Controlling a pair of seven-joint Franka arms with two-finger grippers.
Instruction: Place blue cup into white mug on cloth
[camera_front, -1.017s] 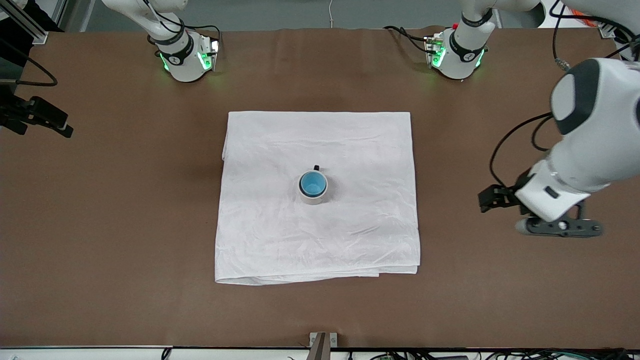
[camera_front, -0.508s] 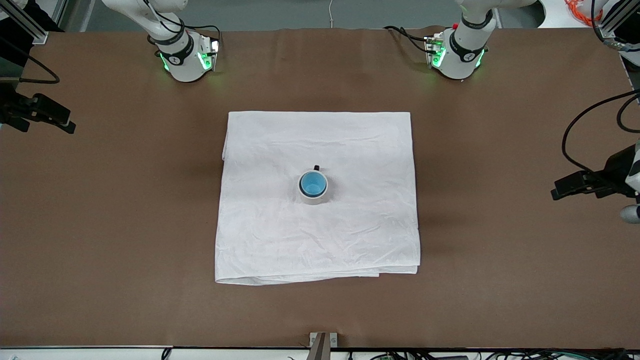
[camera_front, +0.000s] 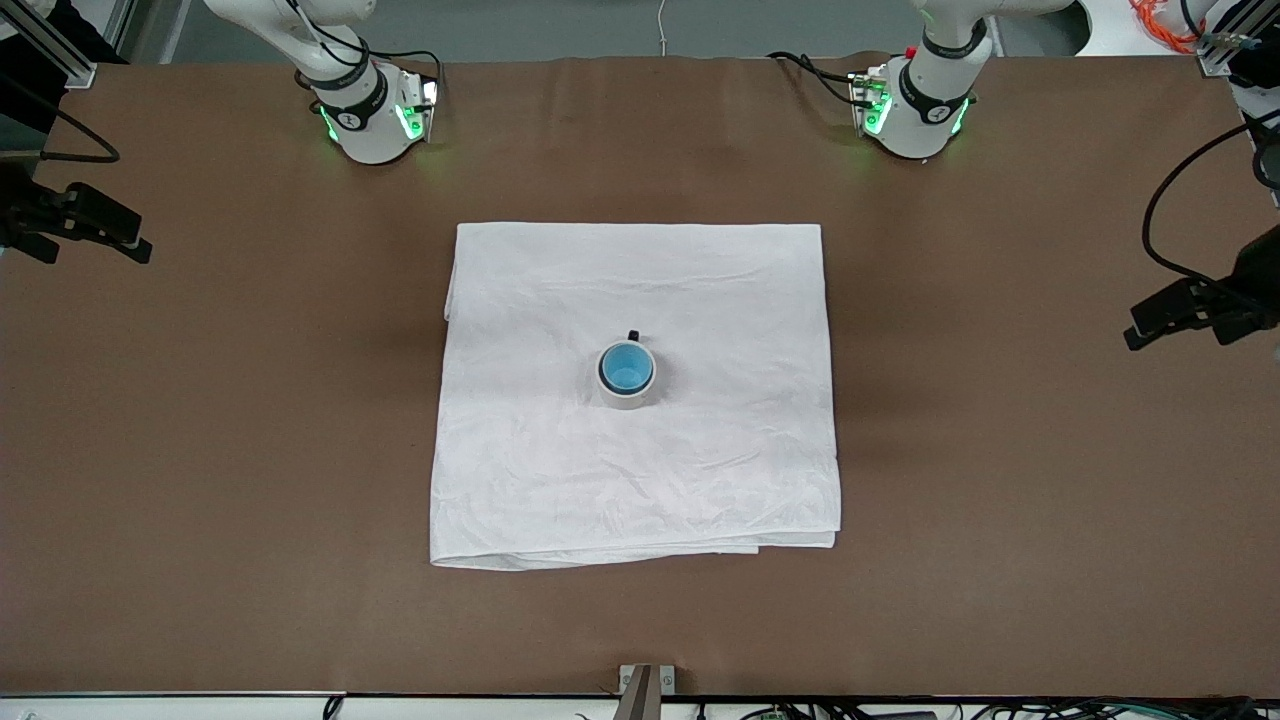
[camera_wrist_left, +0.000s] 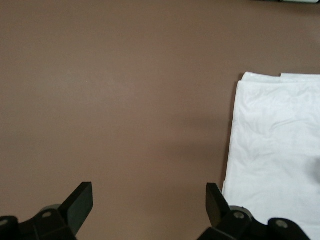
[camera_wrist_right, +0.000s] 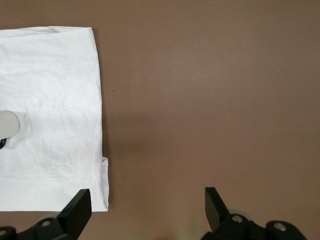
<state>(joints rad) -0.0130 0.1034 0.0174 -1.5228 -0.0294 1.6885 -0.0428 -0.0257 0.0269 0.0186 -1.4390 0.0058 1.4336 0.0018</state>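
Observation:
The blue cup (camera_front: 626, 368) sits upright inside the white mug (camera_front: 628, 401), which stands near the middle of the cloth (camera_front: 700, 290). The mug's black handle (camera_front: 632, 336) points toward the robots' bases. My left gripper (camera_wrist_left: 148, 205) is open and empty over bare table at the left arm's end, beside the cloth's edge (camera_wrist_left: 280, 145). My right gripper (camera_wrist_right: 146, 206) is open and empty over bare table at the right arm's end, beside the cloth (camera_wrist_right: 50, 115). The mug's side (camera_wrist_right: 7, 124) shows at the edge of the right wrist view. In the front view each arm's black gripper and white base show: the left arm's (camera_front: 1195, 305) and the right arm's (camera_front: 80, 225).
The brown table (camera_front: 250, 450) surrounds the cloth on all sides. The two arm bases (camera_front: 370, 110) (camera_front: 915, 105) stand along the table's edge farthest from the front camera. A small metal bracket (camera_front: 645, 690) sits at the nearest edge.
The left arm has drawn away from the cloth toward its end of the table, leaving most of the front view. The cup, mug, cloth and right arm have stayed put.

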